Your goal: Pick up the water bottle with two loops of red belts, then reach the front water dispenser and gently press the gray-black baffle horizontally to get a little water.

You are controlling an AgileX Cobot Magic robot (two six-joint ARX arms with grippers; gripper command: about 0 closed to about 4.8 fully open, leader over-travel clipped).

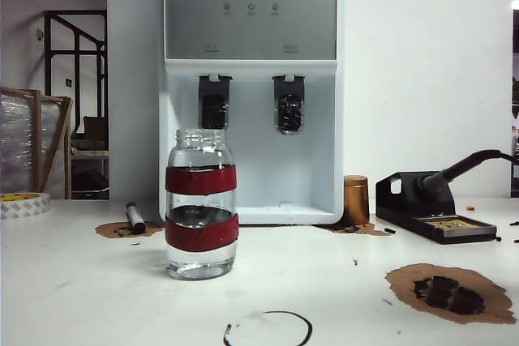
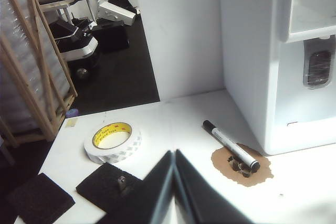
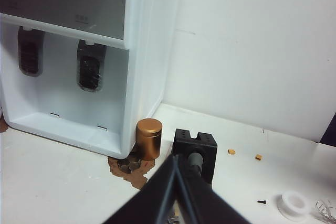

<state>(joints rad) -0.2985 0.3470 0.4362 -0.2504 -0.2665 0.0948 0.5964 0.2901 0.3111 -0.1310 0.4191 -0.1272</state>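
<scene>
On the exterior camera I see no arm; the clear glass water bottle with two red bands (image 1: 201,204) stands on the white worktop (image 1: 97,281) before the tall white water dispenser (image 1: 250,87), below its mottled gray-black baffle (image 1: 289,111).

Left wrist: my left end effector (image 2: 174,156) is pressed together above a black marker pen (image 2: 231,146).

Right wrist: my right end effector (image 3: 176,159) is pressed together near a smooth copper cylinder (image 3: 149,138).

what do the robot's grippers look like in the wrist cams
Both look alike. The left gripper shows two flat, matte black fingers tapering to a pointed tip. The right gripper has the same black wedge shape. No cables, labels or markings are visible on either, and neither arm appears in the exterior view.
</scene>
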